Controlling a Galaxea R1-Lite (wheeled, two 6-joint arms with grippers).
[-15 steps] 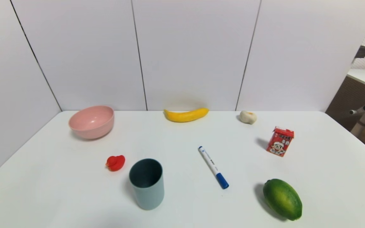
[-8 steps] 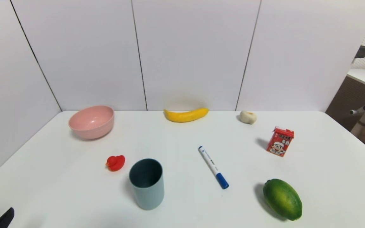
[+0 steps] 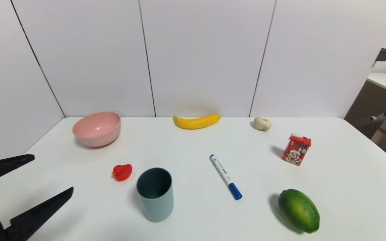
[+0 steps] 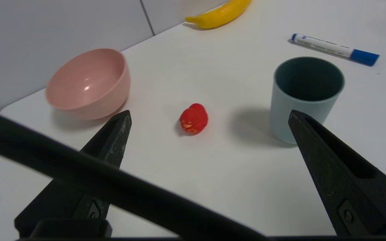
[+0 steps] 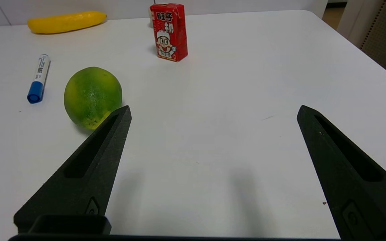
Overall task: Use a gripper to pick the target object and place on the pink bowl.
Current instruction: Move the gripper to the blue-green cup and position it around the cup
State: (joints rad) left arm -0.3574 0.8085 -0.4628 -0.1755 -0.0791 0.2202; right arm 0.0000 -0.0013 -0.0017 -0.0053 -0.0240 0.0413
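While the left gripper [image 3: 50, 174] hovers over the near-left counter [image 3: 193, 147] with fingers [image 4: 112, 140] spread wide and empty, the tumbler [image 3: 155, 194] stands upright to its right, a red duck [image 3: 122, 172] just beside it. The pink bowl [image 3: 97, 128] sits far left. The right gripper [image 5: 213, 112], near right, is also wide open, holding nothing.

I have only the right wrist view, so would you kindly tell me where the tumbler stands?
Observer: The tumbler stands upright near the front, left of the marker, a red duck beside it.
Operator: And the pink bowl?
Observer: The pink bowl sits empty at the far left.
Operator: Which tool is nearer?
Observer: The left tool, open, hovers left of the tumbler, touching nothing; the right tool is far off, by the green fruit.
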